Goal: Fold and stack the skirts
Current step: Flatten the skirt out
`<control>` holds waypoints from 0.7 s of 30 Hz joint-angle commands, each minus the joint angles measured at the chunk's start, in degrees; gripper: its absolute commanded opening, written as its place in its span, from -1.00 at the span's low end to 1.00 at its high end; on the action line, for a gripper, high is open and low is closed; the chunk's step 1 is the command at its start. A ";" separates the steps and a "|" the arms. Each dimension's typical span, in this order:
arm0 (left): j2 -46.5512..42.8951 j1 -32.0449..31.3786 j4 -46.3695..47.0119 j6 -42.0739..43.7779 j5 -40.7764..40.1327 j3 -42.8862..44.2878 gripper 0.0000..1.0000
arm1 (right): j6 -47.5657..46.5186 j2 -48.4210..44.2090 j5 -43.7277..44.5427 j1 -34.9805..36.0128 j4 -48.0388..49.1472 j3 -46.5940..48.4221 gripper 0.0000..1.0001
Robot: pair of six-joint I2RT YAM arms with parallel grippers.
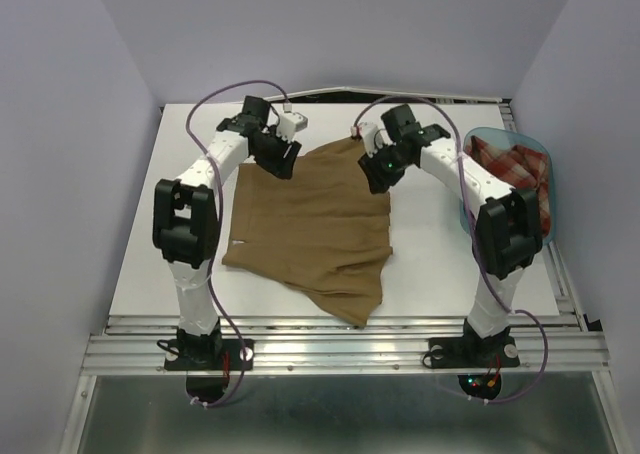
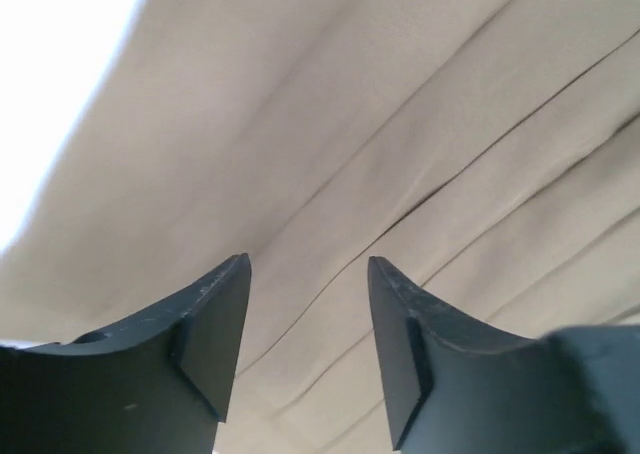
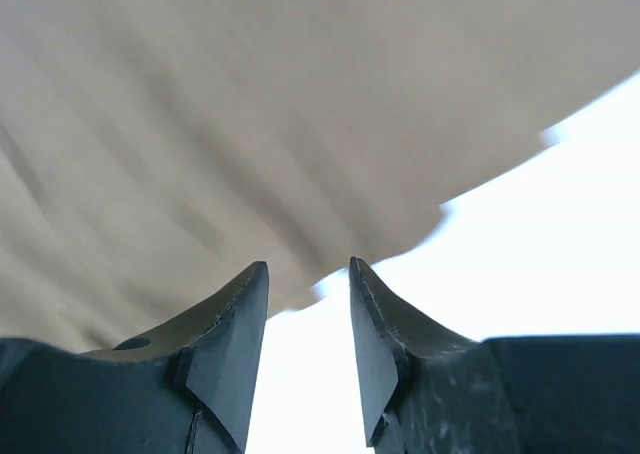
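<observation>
A plain tan-brown cloth skirt [image 1: 310, 229] is spread flat at the middle of a white matte table [image 1: 150, 274]. Its soft surface is marked by long shallow pleats, and its 6 o'clock hem is drawn to an uneven point. The left gripper [image 1: 287, 164] is set over the skirt's 11 o'clock corner. Its dark wedge-shaped fingers [image 2: 215, 324] are held moderately apart, with nothing between them. The right gripper [image 1: 380, 179] is placed at the 1 o'clock edge, its jaws parted narrowly and empty, with the cloth border and bare table seen beyond. A red-and-cream checked plaid skirt [image 1: 510, 164] is crumpled inside a translucent blue plastic tub [image 1: 500, 132] at 3 o'clock. A wide strip of table is seen at 9 o'clock of the tan skirt.
</observation>
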 commanded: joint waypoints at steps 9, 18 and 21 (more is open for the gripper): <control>0.78 6.16 -0.41 3.40 0.20 18.26 0.36 | -10.73 16.81 2.74 -6.40 21.21 26.26 0.46; 3.52 11.17 3.55 -0.13 2.48 18.45 0.47 | -20.50 27.53 -3.33 -7.46 35.00 28.90 0.77; 2.91 11.61 4.86 -0.13 3.10 16.43 0.46 | -20.67 30.34 -2.72 -7.46 39.40 28.37 0.74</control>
